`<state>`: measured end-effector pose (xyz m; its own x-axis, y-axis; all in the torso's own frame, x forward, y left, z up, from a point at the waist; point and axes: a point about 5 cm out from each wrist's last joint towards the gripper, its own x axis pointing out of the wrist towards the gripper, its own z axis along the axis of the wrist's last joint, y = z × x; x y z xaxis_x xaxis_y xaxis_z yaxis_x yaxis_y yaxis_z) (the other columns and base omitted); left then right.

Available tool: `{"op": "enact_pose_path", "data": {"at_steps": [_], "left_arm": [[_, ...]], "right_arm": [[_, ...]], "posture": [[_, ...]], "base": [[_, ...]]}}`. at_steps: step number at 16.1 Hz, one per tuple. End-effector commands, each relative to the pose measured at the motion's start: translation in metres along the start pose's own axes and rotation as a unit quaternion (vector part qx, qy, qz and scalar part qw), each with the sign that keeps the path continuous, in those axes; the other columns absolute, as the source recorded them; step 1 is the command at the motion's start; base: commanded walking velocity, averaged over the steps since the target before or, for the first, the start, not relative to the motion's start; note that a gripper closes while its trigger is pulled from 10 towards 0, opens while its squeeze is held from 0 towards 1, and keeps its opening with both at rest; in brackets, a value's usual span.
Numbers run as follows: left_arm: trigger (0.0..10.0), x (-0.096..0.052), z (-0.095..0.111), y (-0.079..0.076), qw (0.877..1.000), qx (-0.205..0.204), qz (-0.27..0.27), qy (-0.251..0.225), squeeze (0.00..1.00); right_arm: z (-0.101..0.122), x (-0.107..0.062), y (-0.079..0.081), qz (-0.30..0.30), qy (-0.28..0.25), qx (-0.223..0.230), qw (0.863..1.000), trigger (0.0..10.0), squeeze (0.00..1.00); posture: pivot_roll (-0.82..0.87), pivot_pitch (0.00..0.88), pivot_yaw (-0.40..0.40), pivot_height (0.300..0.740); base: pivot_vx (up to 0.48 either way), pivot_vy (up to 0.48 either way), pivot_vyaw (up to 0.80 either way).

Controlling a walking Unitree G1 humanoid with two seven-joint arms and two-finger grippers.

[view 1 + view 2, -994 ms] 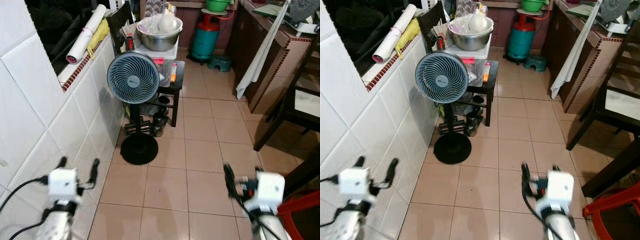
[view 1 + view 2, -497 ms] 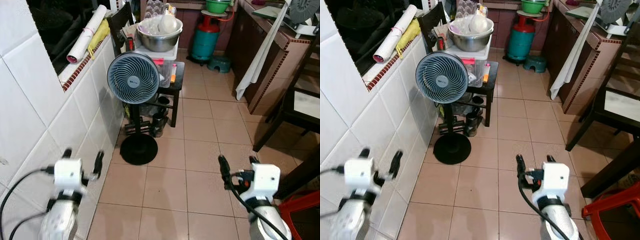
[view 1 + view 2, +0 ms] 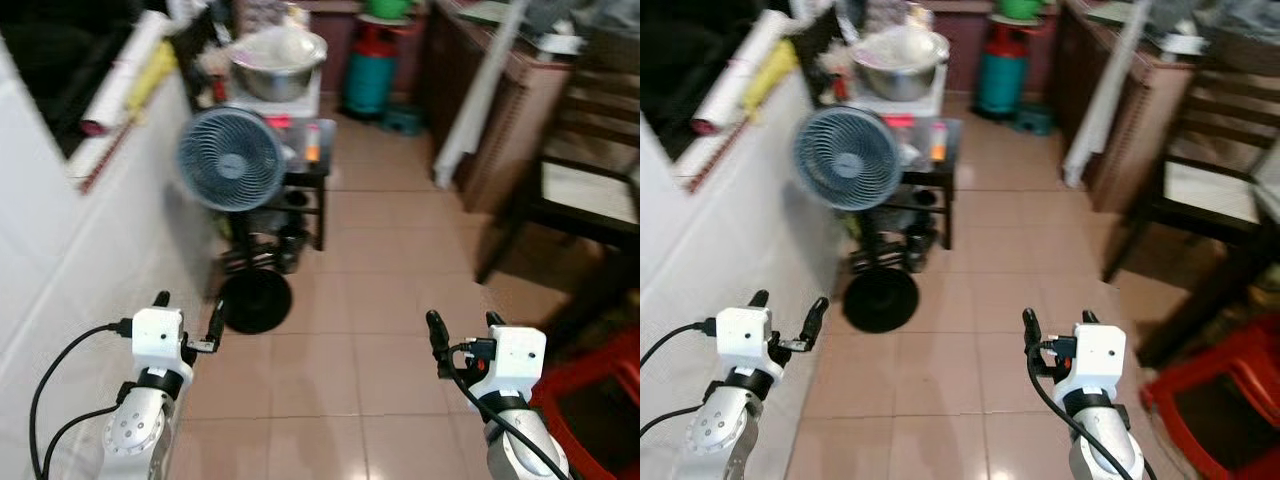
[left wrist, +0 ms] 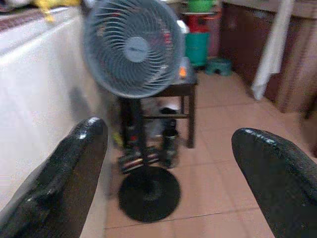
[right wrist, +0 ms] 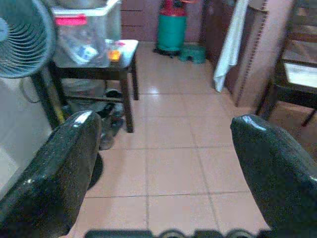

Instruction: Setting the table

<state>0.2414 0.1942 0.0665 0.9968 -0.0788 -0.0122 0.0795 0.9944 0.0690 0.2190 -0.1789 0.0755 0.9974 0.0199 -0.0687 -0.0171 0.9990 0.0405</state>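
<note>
A white tiled wall point(image 3: 60, 250) ran along the left side, with a dark opening above it and a white roll point(image 3: 120, 75) and a yellow cloth point(image 3: 147, 75) lying on its ledge. The left hand point(image 3: 187, 318) was held low beside this wall, over the floor point(image 3: 380, 250), its two black fingers point(image 4: 64, 183) spread wide apart and holding nothing. Just ahead of it stood a grey fan point(image 3: 231, 158) on a black pole with a round black base point(image 3: 256, 300) resting on the tan tiles. Behind the fan a small dark stool point(image 3: 312, 165) carried a clear plastic box point(image 5: 84, 34), and on top of that sat a steel bowl point(image 3: 278, 65). Bottles and other small things, too blurred to name, were crowded under the stool. Farther back a teal gas cylinder point(image 3: 368, 80) stood against the far wall, with a small teal footstool point(image 3: 405, 118) beside it. The right hand point(image 3: 462, 331) hung low over bare floor, well apart from the fan, its fingers point(image 5: 54, 173) likewise open and empty. To its right a white cloth point(image 3: 475, 95) draped down the corner of a brown worktop point(image 3: 520, 110). Beyond that stood a dark chair point(image 3: 575, 190) with a pale seat, and a red plastic stool point(image 3: 600, 400) sat at the lower right edge. No dishes or cutlery for the table could be made out.
</note>
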Motion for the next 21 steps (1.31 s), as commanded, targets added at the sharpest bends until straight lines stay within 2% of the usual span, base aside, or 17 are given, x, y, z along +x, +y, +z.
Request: {"op": "enact_pose_path", "data": {"at_steps": [1,6,16,21], "left_arm": [[10.0,0.000,-0.001,-0.002,1.000,0.002,-0.011,0.000,0.00],[10.0,-0.001,-0.007,-0.004,1.000,-0.006,-0.025,0.005,0.00],[10.0,-0.001,-0.010,-0.008,0.999,-0.011,-0.043,0.006,0.00],[10.0,-0.001,-0.011,-0.009,0.999,-0.013,-0.048,0.007,0.00]], "right_arm": [[0.000,0.000,-0.002,-0.004,0.002,-0.004,1.000,10.0,0.00],[-0.001,0.000,-0.002,0.006,0.006,-0.010,1.000,10.0,0.00],[-0.001,0.005,-0.001,0.009,0.003,-0.012,1.000,10.0,0.00],[0.006,0.014,-0.007,-0.008,-0.009,-0.010,1.000,10.0,0.00]], "posture": [[-0.01,0.000,-0.018,0.740],[0.00,0.000,-0.027,0.740],[0.00,0.000,-0.024,0.740],[-0.01,0.000,-0.019,0.740]], "base": [[0.000,0.000,-0.80],[0.103,0.000,-0.80],[0.338,0.000,-0.80],[0.347,0.000,-0.80]]}}
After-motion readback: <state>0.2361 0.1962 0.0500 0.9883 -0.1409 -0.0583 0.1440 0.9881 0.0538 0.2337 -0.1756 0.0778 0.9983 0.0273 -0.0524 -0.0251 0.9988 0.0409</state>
